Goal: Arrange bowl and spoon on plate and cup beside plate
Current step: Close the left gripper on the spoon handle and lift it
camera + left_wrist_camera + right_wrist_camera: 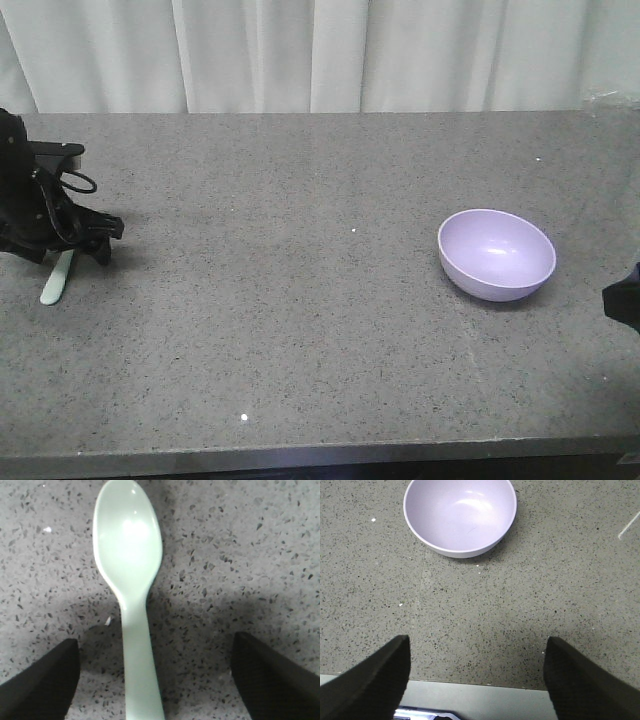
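Observation:
The mint-green spoon (55, 281) (131, 580) lies flat on the grey table at the far left, scoop pointing away from my left gripper. My left gripper (85, 240) (155, 677) is low over the handle and open, its fingers (45, 680) wide on both sides and apart from the handle. The lavender bowl (497, 254) (460, 515) stands upright and empty at the right. My right gripper (476, 672) hangs open over the table's front edge, short of the bowl; only a dark tip (624, 300) of it shows in the front view. Plate and cup are out of view.
The speckled grey table (300, 300) runs to a white curtain (320, 50) at the back. Its front edge (480, 684) lies just under my right gripper. A thin pale streak (629, 526) marks the surface at the right.

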